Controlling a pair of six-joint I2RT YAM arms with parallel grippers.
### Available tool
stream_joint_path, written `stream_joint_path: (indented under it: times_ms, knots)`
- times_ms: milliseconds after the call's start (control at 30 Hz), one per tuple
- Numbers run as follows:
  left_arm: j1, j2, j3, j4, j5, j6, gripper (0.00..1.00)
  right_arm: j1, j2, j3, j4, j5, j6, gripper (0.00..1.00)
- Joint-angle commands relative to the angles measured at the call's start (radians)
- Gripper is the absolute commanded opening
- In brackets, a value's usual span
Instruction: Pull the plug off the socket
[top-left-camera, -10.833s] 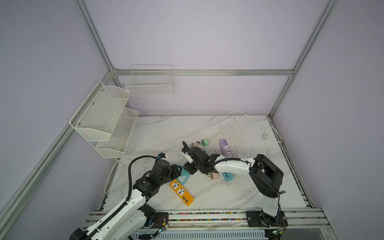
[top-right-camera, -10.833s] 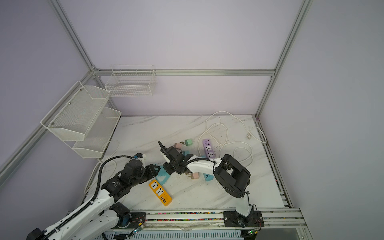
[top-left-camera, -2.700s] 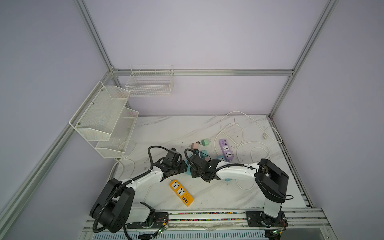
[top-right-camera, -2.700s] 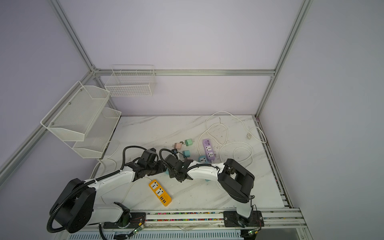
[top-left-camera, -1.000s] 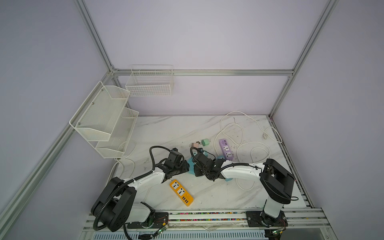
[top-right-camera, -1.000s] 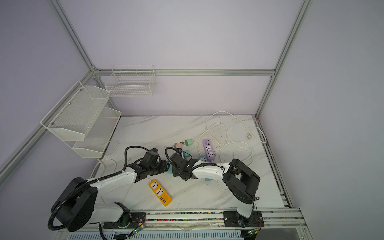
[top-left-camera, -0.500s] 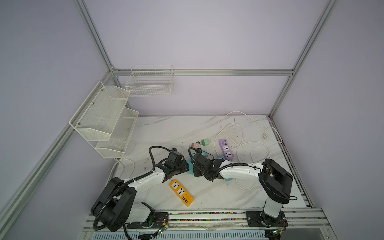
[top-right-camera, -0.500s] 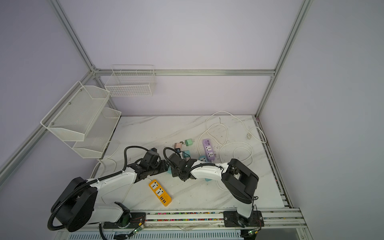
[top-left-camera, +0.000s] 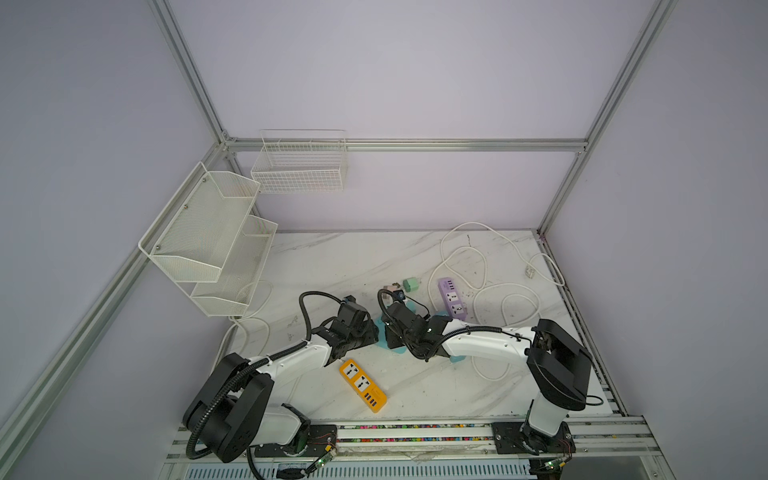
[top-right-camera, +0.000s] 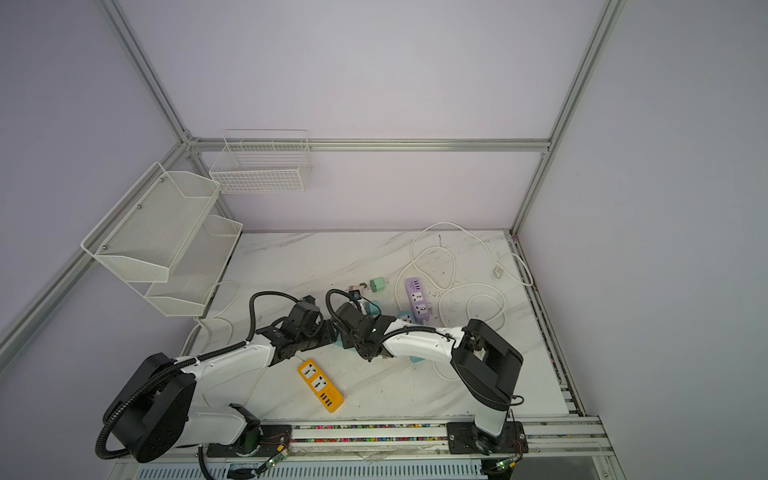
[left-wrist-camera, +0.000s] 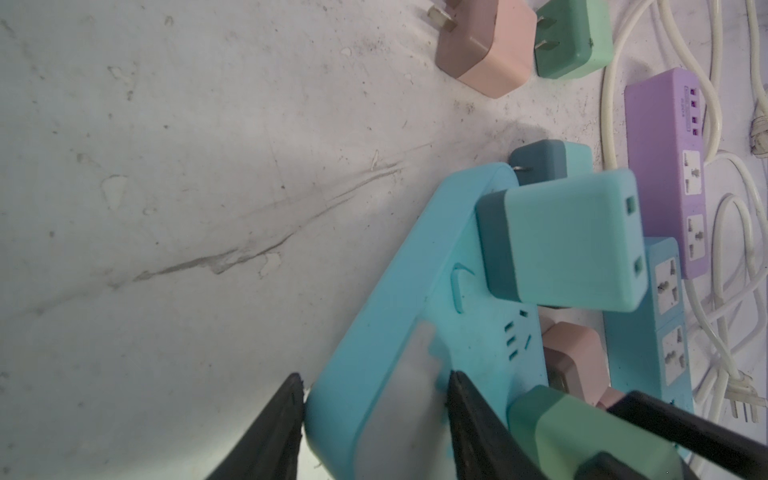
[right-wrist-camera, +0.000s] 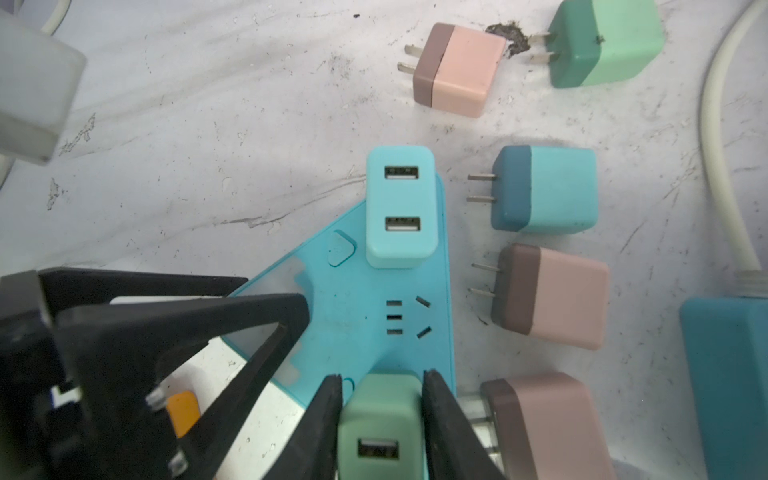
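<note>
Socket (right-wrist-camera: 353, 316): two plugs (right-wrist-camera: 400, 216) (green plug (right-wrist-camera: 380, 419) in right gripper (right-wrist-camera: 382, 379)); five loose.

Left claw (left-wrist-camera: 376, 386) and right claw (right-wrist-camera: 382, 386) apparently clamped.

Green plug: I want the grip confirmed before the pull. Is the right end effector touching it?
Touching. The right wrist view shows the right end effector with its fingers flush against both sides of the green plug, no gap.

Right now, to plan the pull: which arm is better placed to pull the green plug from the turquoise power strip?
Right. The right gripper grips the green USB plug seated in the turquoise power strip; the left gripper clamps that strip's edge, bracing it.
</note>
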Motion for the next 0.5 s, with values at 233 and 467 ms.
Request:
stream_joint_path:
  times_ms: [233,467]
  knots:
    - [-0.004,0.061,-0.070,-0.291,-0.062,0.017,0.53,0.000,-0.001,-0.022,-0.030,-0.016,0.042,0.49]
    - [-0.004,0.067,-0.066,-0.291,-0.063,0.017,0.53,0.003,0.042,-0.043,0.007,-0.058,0.054,0.46]
